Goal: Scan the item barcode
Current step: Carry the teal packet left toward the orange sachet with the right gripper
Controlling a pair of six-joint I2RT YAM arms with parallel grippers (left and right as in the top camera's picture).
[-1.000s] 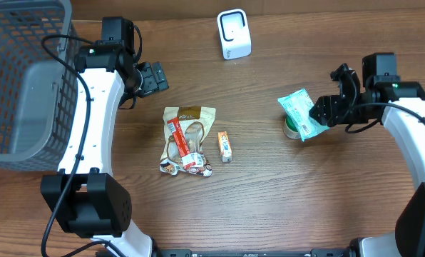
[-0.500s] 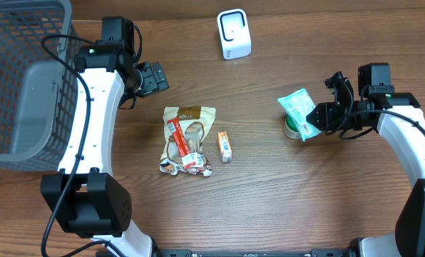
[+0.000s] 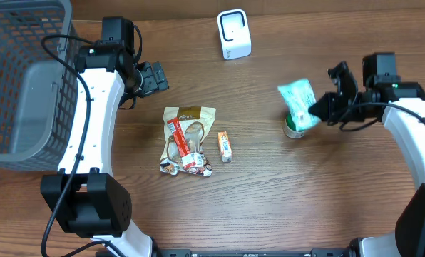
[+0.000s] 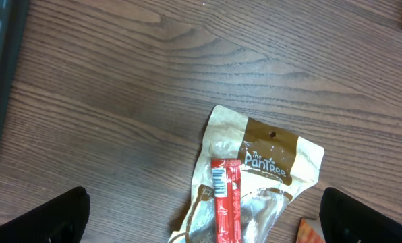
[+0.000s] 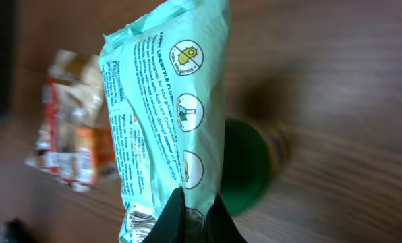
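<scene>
A mint-green packet [image 3: 299, 101] [image 5: 167, 128] hangs lifted off the table at the right, pinched at its lower end by my right gripper [image 3: 318, 108] [image 5: 195, 212], which is shut on it. Its barcode [image 5: 139, 221] shows at the packet's lower left in the right wrist view. The white scanner [image 3: 234, 33] stands at the back centre. My left gripper [image 3: 154, 77] [image 4: 204, 214] hovers open at the back left, above the top of a beige snack bag [image 3: 187, 135] [image 4: 263, 175], holding nothing.
A green-lidded jar [image 3: 292, 128] [image 5: 245, 162] stands just below the lifted packet. A red stick pack [image 3: 182, 143] [image 4: 224, 199] lies on the beige bag, a small orange pack [image 3: 225, 145] beside it. A grey mesh basket [image 3: 23, 78] fills the left edge.
My right gripper has closed on the green packet and raised it off the jar, tilting it more upright. The left arm has not moved.
</scene>
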